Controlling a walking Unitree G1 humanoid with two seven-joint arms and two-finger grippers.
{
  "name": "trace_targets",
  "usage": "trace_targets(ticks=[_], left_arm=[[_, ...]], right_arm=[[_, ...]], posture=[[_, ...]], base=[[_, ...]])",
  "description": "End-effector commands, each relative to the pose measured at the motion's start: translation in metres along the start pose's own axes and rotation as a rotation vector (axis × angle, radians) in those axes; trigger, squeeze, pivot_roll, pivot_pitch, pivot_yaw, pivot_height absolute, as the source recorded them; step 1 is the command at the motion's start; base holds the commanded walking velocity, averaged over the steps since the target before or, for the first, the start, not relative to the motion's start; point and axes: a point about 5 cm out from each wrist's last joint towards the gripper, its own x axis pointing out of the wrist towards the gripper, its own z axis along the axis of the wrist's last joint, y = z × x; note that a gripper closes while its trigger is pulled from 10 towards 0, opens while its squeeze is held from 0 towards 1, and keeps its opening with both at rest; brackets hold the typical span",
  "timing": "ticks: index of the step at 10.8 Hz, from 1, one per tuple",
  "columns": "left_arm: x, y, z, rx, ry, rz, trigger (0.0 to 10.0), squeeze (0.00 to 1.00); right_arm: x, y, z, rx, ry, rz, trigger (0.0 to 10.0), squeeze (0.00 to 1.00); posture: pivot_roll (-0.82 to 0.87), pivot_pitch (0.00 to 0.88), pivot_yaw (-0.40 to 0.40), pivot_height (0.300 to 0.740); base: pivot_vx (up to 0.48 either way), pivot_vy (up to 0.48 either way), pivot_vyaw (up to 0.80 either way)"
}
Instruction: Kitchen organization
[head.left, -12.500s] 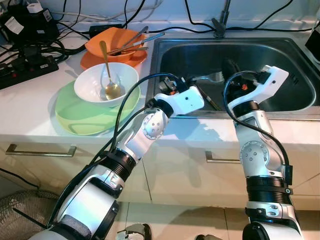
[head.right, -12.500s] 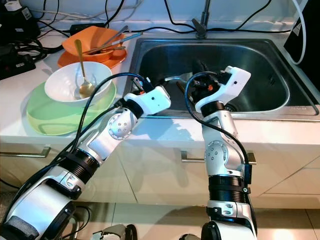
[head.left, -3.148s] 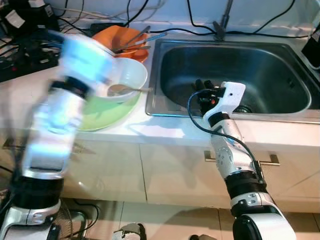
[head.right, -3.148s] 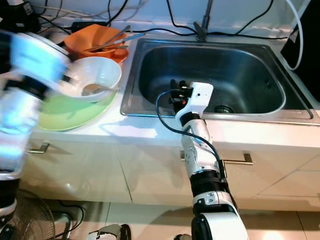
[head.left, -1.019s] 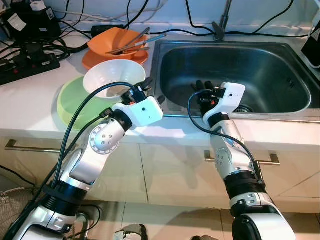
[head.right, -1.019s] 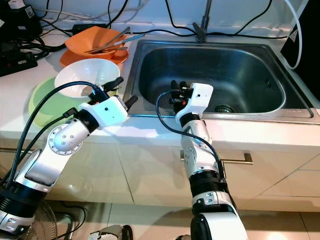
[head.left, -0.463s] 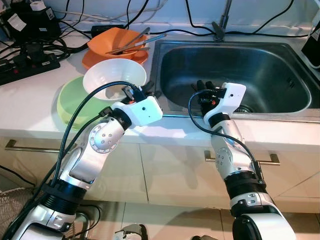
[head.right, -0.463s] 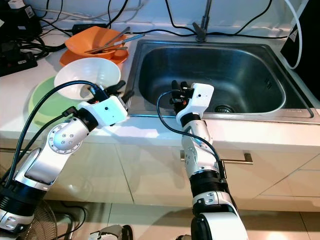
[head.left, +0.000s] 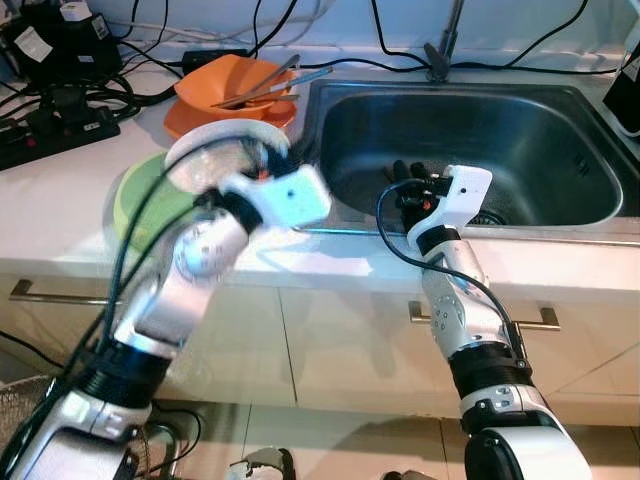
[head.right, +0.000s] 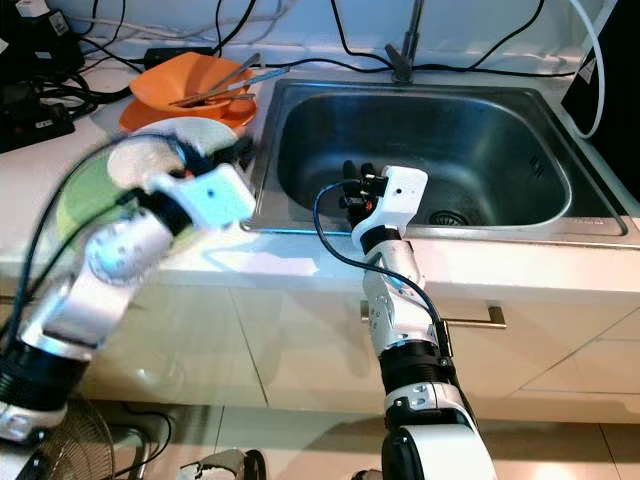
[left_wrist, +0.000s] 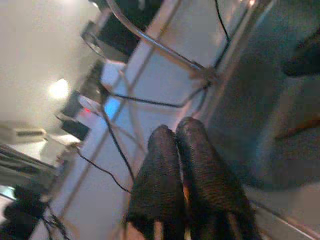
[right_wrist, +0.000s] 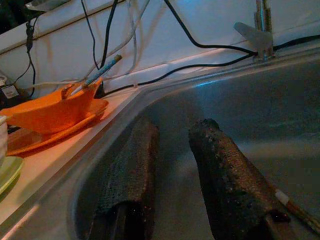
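Observation:
A white bowl (head.left: 212, 148) sits on a green plate (head.left: 133, 196) on the counter left of the steel sink (head.left: 520, 130). My left gripper (left_wrist: 175, 132) is smeared by motion at the bowl's right rim, beside the sink's left edge. Its fingers are shut, with a thin golden strip pinched between them that looks like the gold spoon's handle. My right gripper (head.left: 408, 185) hangs inside the sink near the front wall. It is open, with nothing between its fingers (right_wrist: 130, 165). A thin utensil (right_wrist: 296, 211) lies on the sink floor beside it.
An orange bowl (head.left: 225, 85) on an orange plate, holding chopsticks and cutlery, stands behind the white bowl. Power strips and cables (head.left: 50, 110) crowd the counter's far left. The faucet (head.left: 440, 55) rises behind the sink. Cabinet drawers run below the counter's edge.
My left gripper was open beside the bowl a second ago, closed at its rim half a second ago, and is now swinging fast. The right arm moved lower and opened its gripper earlier, then stayed still.

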Motion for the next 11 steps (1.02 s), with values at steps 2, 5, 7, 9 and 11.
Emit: trace_targets(ticks=[2, 5, 7, 9, 11], left_arm=[[0.003, 0.013, 0.016, 0.068, -0.081, 0.051, 0.0, 0.00], [0.014, 0.029, 0.037, -0.080, -0.207, 0.188, 2.3, 0.00], [0.024, 0.046, 0.055, -0.252, -0.309, 0.269, 10.0, 0.00], [0.036, 0.058, 0.077, -0.538, -0.447, 0.285, 10.0, 0.00], [0.046, 0.056, 0.071, -0.856, -0.450, 0.265, 10.0, 0.00]], right_arm=[[0.000, 0.000, -0.001, 0.000, 0.004, -0.004, 10.0, 0.00], [0.000, 0.001, -0.002, 0.000, 0.005, -0.005, 10.0, 0.00], [0.000, 0.000, -0.002, -0.002, 0.005, -0.008, 10.0, 0.00], [-0.001, -0.001, -0.002, -0.003, 0.001, -0.012, 10.0, 0.00], [-0.002, -0.001, 0.000, -0.014, -0.009, -0.011, 10.0, 1.00]], posture=[[0.13, 0.065, 0.040, 0.740], [0.13, 0.063, 0.041, 0.740], [0.13, 0.061, 0.042, 0.740], [0.12, 0.057, 0.047, 0.740], [0.11, 0.055, 0.051, 0.740]], base=[[0.000, 0.000, 0.00], [0.000, 0.000, 0.00], [0.000, 0.000, 0.00], [0.000, 0.000, 0.00], [0.000, 0.000, 0.00]])
